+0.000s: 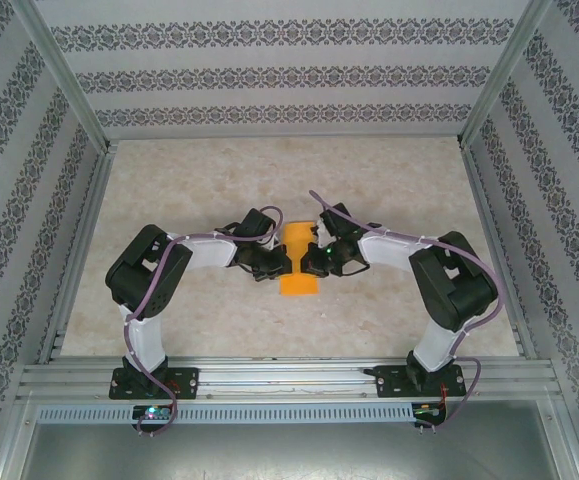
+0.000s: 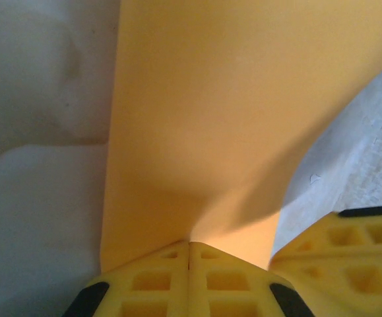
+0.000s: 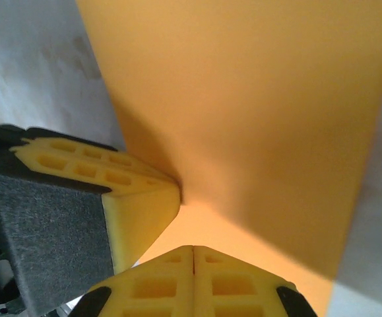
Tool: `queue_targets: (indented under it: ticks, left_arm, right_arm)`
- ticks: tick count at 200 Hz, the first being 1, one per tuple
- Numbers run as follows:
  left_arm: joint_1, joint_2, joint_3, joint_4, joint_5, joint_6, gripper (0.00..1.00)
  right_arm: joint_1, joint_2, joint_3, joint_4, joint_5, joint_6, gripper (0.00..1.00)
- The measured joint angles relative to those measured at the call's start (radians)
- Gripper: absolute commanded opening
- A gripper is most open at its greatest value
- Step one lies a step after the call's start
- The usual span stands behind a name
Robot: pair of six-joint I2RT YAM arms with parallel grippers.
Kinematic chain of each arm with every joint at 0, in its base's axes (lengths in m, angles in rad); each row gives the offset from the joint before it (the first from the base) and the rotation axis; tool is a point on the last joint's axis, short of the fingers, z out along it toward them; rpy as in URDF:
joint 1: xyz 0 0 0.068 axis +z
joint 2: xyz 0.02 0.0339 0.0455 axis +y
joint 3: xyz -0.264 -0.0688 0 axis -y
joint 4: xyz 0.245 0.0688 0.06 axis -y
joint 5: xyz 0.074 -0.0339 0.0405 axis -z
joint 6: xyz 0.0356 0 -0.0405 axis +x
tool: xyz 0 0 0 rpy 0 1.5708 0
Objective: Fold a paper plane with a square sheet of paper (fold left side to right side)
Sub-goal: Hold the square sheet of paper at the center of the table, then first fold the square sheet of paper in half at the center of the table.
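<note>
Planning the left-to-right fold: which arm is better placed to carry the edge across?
Left, probably: the left fingers are shut on the orange paper at its left side, ready to carry it over; the right fingers are closed on top of its right side.

Top view: the sheet of paper [image 1: 297, 262] lies on the table [image 1: 219, 190] at its middle, ahead of my two arm bases; I have the left gripper [image 1: 267, 262] at the sheet's left edge and the right gripper [image 1: 322, 260] at its right edge, facing each other across it; in each wrist view the sheet stretches forward from my fingertips [image 2: 158, 281], the opposite gripper just beside them.
</note>
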Motion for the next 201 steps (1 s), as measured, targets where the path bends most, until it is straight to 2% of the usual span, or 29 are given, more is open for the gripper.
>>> queue_targets:
  ticks: [53,95,201]
  left_arm:
    - [0.0,0.0,-0.002,0.005,0.0,-0.01,0.03]
    - [0.0,0.0,0.0,0.005,0.001,-0.021,0.06]
    - [0.03,0.028,0.072,0.002,-0.015,-0.005,0.05]
  right_arm:
    - [0.022,0.058,0.001,0.011,0.008,0.014,0.0]
    - [0.022,0.058,0.002,0.006,0.016,0.011,0.0]
    - [0.022,0.061,0.028,-0.055,0.05,-0.024,0.0]
